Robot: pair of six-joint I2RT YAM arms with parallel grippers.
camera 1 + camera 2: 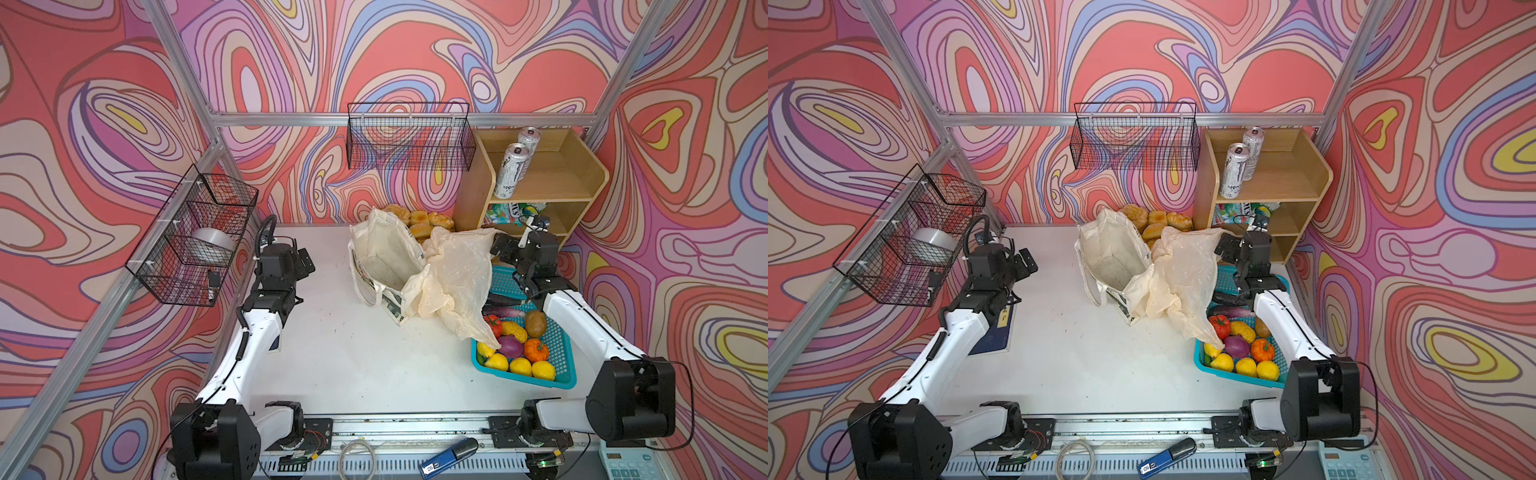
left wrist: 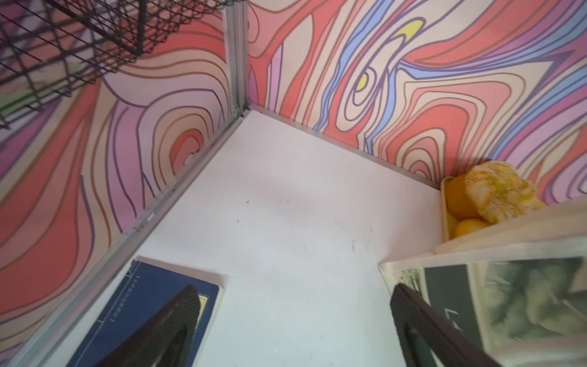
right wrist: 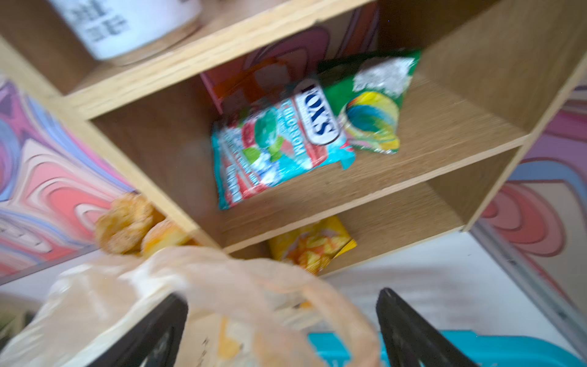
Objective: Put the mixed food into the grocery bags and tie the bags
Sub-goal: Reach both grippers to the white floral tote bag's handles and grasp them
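While both claws are spread wide with nothing gripped, no food is seen packed yet. Nearest, on the right, yellow lemons (image 1: 520, 367) are piled in the teal plastic mesh basket (image 1: 563, 353), and a dark green cucumber (image 1: 1225, 297) is laid crosswise at its far end. At mid-table the off-white cloth tote (image 1: 382, 249) is stood open, and the thin cream translucent plastic bag (image 1: 457, 274) is draped from it over the basket. The left gripper (image 1: 306, 264) is hung above the white table (image 1: 374, 353), well left of the tote. The right gripper (image 3: 282, 294) is aimed at the wooden shelf unit (image 1: 561, 166), far right, with a slack loop of the plastic bag lying between its jaws, unpinched. Straight beyond, the colourful snack packet (image 3: 279, 143) is laid flat on the middle shelf, its long axis angled across the approach. Tall white-silver drink cans (image 1: 512, 172) are stood on top. The right arm is judged much the nearer.
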